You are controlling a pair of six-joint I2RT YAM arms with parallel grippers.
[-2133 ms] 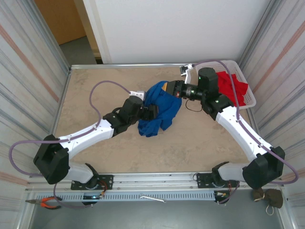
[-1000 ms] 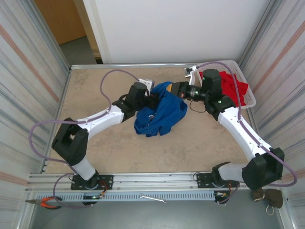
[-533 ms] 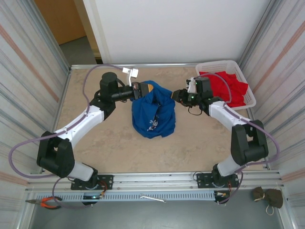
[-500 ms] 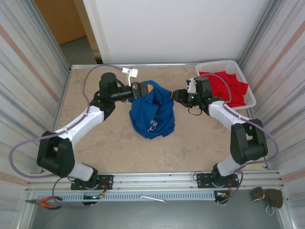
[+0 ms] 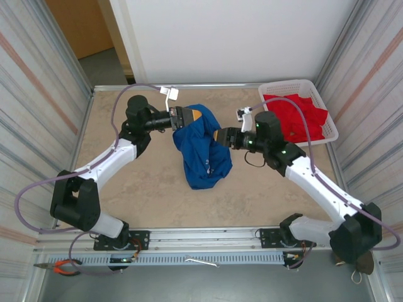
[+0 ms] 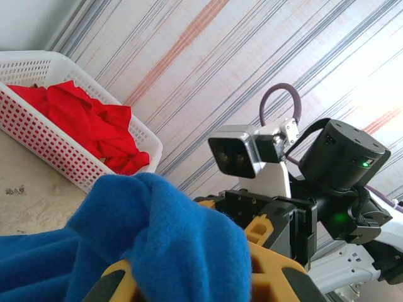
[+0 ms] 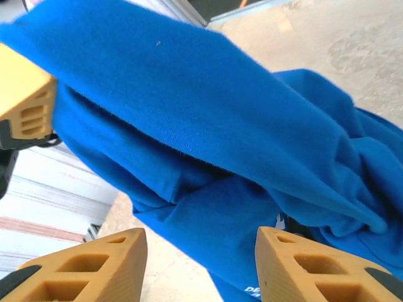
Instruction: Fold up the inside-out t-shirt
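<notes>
1. Shirt (image 5: 203, 154): blue, bunched, mid-table, strung from a high pinch at its far end down to a heap that looks to rest on the table (image 5: 126, 189). A scrap of white print shows low on the cloth.
2. Left hand (image 5: 186, 118): clenched on the shirt's top fold. From the wrist, blue cloth sits bunched between its yellow fingers (image 6: 277, 280).
3. Right hand (image 5: 218, 136): released, fingers (image 7: 302, 264) apart with blue cloth showing between them. It sits just beside the shirt's right edge, about halfway down.
4. Key relation: the shirt's long axis runs from the left hand's pinch toward the near edge. The cloth lies straight ahead of the right hand's open jaws, to that arm's left.
5. Judgement: the right hand is nearer the free edge, so a second grip there would let the pair spread the shirt.
6. Basket (image 5: 327, 135) with red garment (image 5: 302, 116) stands well apart, far right.
</notes>
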